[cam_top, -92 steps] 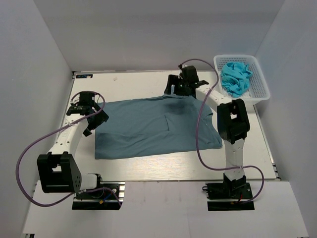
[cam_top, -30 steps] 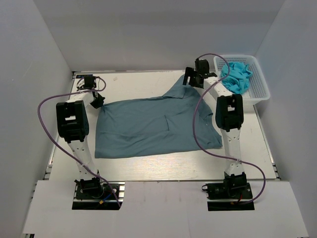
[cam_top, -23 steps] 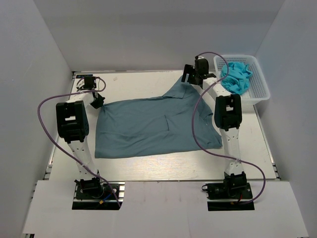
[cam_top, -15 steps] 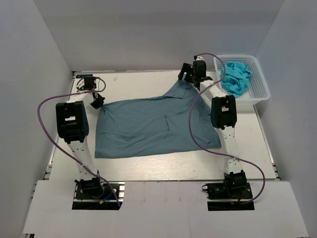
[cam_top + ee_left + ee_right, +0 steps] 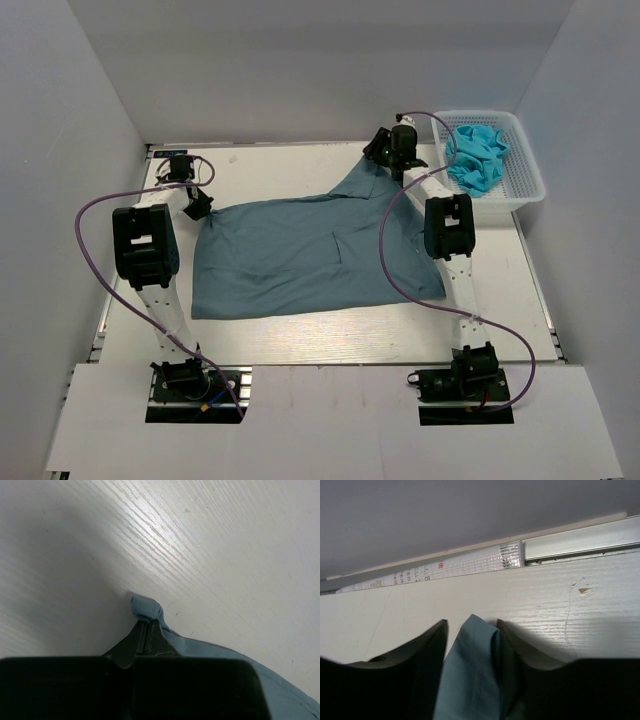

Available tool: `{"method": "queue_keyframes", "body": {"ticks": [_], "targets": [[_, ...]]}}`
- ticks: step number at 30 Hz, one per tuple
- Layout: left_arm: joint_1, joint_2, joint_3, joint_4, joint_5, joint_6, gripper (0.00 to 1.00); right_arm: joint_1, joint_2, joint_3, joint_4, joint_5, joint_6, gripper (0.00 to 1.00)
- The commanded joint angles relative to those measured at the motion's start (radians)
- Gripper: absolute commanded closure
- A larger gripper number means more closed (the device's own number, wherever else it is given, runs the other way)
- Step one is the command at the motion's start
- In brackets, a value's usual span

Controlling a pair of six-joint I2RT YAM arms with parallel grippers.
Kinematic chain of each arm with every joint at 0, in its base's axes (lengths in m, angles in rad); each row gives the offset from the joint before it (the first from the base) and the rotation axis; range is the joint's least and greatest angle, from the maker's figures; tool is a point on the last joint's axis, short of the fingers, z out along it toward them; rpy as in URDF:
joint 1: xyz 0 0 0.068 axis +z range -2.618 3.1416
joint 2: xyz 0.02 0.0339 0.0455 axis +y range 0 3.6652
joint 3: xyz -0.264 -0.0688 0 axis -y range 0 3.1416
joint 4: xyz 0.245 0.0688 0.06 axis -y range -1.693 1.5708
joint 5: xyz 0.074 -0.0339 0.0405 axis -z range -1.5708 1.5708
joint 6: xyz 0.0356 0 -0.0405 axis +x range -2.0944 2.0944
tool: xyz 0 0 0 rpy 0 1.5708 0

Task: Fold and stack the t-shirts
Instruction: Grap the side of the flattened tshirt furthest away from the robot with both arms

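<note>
Since the earlier view both arms are stretched to the far side, where the slate-blue shirt, spread on the table and not yet folded or stacked, is pinched at one far corner by the left claw, with the right claw closing on the other.

— Where's the slate-blue t-shirt?
— Spread mostly flat, stretched between both jaws: one far corner pinched in the left jaws, the other raised in a peak inside the right jaws.
</note>
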Motion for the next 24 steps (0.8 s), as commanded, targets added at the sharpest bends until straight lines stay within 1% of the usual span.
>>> {"method": "queue_keyframes", "body": {"ticks": [1,2,3,5,6,9,13,15,17,18,19,21,22,23,24], "targets": [[-0.018,0.030,-0.026,-0.144,0.045,0.019,1.00,-0.001,0.011,0.024,0.039,-0.004,0.027,0.54],[-0.018,0.030,-0.026,-0.144,0.045,0.019,1.00,-0.006,0.006,0.021,0.030,0.027,0.025,0.59],[-0.018,0.030,-0.026,-0.144,0.045,0.019,1.00,-0.004,-0.003,0.015,0.022,0.042,0.024,0.72],[-0.018,0.030,-0.026,-0.144,0.054,0.019,1.00,-0.004,-0.038,-0.005,0.016,0.109,0.004,0.87],[-0.018,0.030,-0.026,-0.144,0.054,0.019,1.00,-0.004,-0.047,-0.016,0.016,0.130,-0.007,1.00],[-0.018,0.020,-0.017,-0.144,0.054,0.019,1.00,0.000,-0.095,-0.025,0.008,0.157,-0.068,1.00],[-0.018,-0.039,-0.008,-0.144,0.044,0.019,1.00,0.000,-0.208,-0.053,-0.022,0.153,-0.122,1.00],[-0.018,-0.090,-0.008,-0.144,0.033,0.028,1.00,0.000,-0.282,-0.105,-0.044,0.153,-0.131,1.00],[-0.018,-0.131,-0.038,-0.144,0.022,0.028,1.00,0.006,-0.406,-0.174,-0.088,0.142,-0.125,1.00],[-0.018,-0.179,-0.051,-0.144,0.022,0.037,1.00,0.008,-0.437,-0.224,-0.099,0.148,-0.107,1.00],[-0.018,-0.202,-0.081,-0.144,0.022,0.037,1.00,0.006,-0.499,-0.267,-0.189,0.165,-0.095,1.00],[-0.018,-0.249,-0.117,-0.135,0.022,0.037,1.00,0.005,-0.578,-0.350,-0.277,0.174,-0.053,1.00],[-0.018,-0.300,-0.156,-0.135,0.031,0.037,1.00,0.003,-0.659,-0.370,-0.332,0.182,-0.044,1.00],[-0.018,-0.326,-0.175,-0.135,0.031,0.037,1.00,0.002,-0.685,-0.399,-0.366,0.179,-0.030,1.00],[-0.018,-0.354,-0.193,-0.135,0.042,0.037,1.00,0.000,-0.710,-0.479,-0.387,0.179,-0.009,1.00]]}}
